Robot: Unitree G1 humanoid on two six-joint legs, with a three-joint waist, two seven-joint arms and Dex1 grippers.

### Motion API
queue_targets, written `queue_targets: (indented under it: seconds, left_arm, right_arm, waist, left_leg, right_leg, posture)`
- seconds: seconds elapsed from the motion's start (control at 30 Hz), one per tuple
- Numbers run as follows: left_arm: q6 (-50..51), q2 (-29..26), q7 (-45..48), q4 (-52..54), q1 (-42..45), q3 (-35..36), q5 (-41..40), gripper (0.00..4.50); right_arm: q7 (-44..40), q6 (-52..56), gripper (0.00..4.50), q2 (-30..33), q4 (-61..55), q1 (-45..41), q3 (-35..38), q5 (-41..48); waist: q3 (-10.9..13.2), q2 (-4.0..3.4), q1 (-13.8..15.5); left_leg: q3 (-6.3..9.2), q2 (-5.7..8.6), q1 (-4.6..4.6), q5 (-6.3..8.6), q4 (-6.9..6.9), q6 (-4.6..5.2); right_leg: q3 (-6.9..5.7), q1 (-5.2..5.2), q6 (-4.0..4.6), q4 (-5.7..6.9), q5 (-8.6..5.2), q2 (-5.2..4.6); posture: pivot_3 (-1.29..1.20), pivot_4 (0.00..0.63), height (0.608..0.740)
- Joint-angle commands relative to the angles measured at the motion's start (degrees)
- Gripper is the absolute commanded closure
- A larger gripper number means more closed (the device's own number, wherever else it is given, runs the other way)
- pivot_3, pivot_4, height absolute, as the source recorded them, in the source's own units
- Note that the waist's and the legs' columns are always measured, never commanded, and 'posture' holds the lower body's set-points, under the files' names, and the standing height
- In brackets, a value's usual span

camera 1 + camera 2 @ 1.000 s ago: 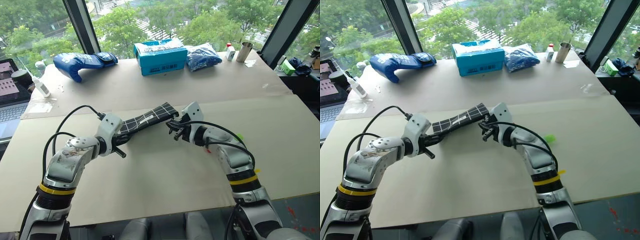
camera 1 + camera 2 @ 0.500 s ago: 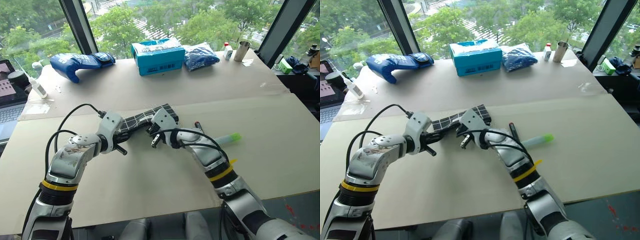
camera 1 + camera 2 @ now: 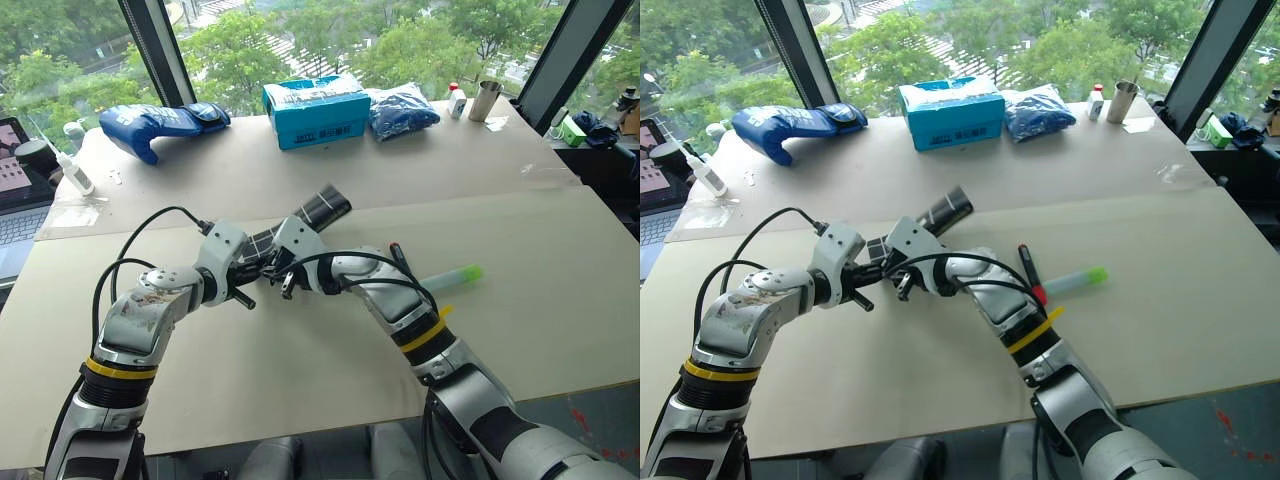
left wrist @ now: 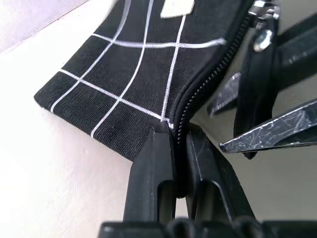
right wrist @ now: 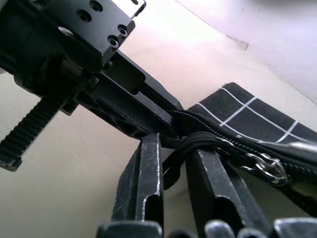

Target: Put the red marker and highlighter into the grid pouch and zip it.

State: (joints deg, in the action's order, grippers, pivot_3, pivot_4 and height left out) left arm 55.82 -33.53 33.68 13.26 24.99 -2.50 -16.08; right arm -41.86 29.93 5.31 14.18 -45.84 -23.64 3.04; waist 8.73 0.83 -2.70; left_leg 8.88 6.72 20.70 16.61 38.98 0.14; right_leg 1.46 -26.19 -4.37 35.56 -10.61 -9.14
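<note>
Right gripper [image 5: 171,171] had swept left along the flat black white-gridded fabric pouch [image 3: 322,208] to its near end, jaws slightly apart around the black zipper strap [image 5: 190,144]. Left gripper [image 4: 177,148] stayed clamped on that pouch corner. Likely the pouch was unzipped. Black red-capped slim marker [image 3: 1030,274] and lime-capped translucent highlighter [image 3: 1072,281] lay just right, uncovered. Tan table [image 3: 560,250] had open room around; front edge near.

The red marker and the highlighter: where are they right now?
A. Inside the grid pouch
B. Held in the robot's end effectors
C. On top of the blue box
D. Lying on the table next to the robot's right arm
D: the red marker and the highlighter lie on the table beside the right arm, apart from the grid pouch.
</note>
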Motion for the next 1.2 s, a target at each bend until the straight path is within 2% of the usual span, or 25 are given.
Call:
queue_targets:
  seconds: [0.03,0.2,0.33,0.47,0.63,0.8,0.9,1.2]
  left_arm:
    - [-1.61,-0.61,0.55,2.27,0.20,0.74,-0.62,4.50]
    - [-3.05,-2.28,3.46,4.27,-1.03,1.43,-2.02,4.50]
    - [-4.58,-5.75,7.16,4.11,-1.97,1.86,-3.02,4.50]
    - [-5.61,-8.42,10.80,3.86,-1.74,2.12,-4.55,4.50]
    - [-7.27,-10.43,13.82,2.82,-1.49,1.73,-5.23,4.50]
    - [-7.65,-11.17,16.67,2.60,-1.54,0.49,-5.75,4.50]
    - [-8.08,-11.16,17.35,2.17,-1.15,-0.25,-5.45,4.50]
    - [-7.46,-10.90,16.77,2.76,-1.39,0.04,-5.77,4.50]
  right_arm:
    - [-1.81,5.08,2.27,4.14,-5.01,1.37,5.65,3.21]
    - [-9.84,8.66,2.27,16.94,-19.28,9.11,11.87,9.89]
    - [-15.92,8.96,2.27,27.51,-29.28,14.98,25.48,19.46]
    - [-16.47,3.54,2.27,37.42,-27.02,18.35,32.10,17.08]
    - [-21.50,-3.71,2.27,48.14,-21.76,26.12,35.36,14.59]
    - [-22.42,-13.14,2.27,49.44,-11.34,26.27,31.92,10.35]
    - [-22.60,-18.61,2.27,48.42,-4.83,22.29,27.47,6.28]
    - [-28.25,-28.12,2.27,47.36,4.29,13.45,18.60,0.68]
  waist:
    - [0.00,0.00,0.03]
    - [0.00,0.01,0.59]
    - [0.01,0.01,0.41]
    - [0.01,0.03,0.66]
    - [0.04,0.06,1.79]
    - [0.05,0.08,1.67]
    - [0.05,0.09,1.64]
    - [0.07,0.11,1.74]
  left_leg:
    - [0.00,0.00,0.00,0.00,0.00,0.00]
    - [0.02,0.14,0.18,0.00,0.07,0.01]
    - [0.00,0.21,0.31,0.01,0.09,0.02]
    - [-0.11,0.21,0.26,0.02,0.12,0.05]
    - [-0.52,0.21,0.22,0.03,0.13,0.06]
    - [-1.02,0.02,0.11,0.07,0.19,0.14]
    - [-1.26,-0.20,0.02,0.11,0.19,0.20]
    - [-1.40,-0.35,0.02,0.12,0.19,0.21]
  right_leg:
    - [0.00,-0.02,0.00,0.02,0.00,0.00]
    - [-0.05,-0.04,-0.02,-0.08,0.01,-0.13]
    - [-0.06,-0.09,-0.03,-0.19,0.01,-0.11]
    - [-0.05,-0.04,-0.01,-0.40,0.03,-0.11]
    - [-0.08,0.00,-0.01,-0.47,0.03,-0.11]
    - [0.02,0.03,0.05,-0.52,0.12,-0.13]
    - [0.02,0.08,0.07,-0.54,0.16,-0.09]
    - [0.02,0.06,0.10,-0.56,0.24,0.01]
  posture:
    - [0.00,0.150,0.740]
    - [0.00,0.150,0.740]
    - [0.00,0.150,0.740]
    - [0.00,0.150,0.740]
    - [0.00,0.150,0.740]
    - [0.00,0.150,0.740]
    - [0.00,0.150,0.740]
    - [0.00,0.150,0.740]
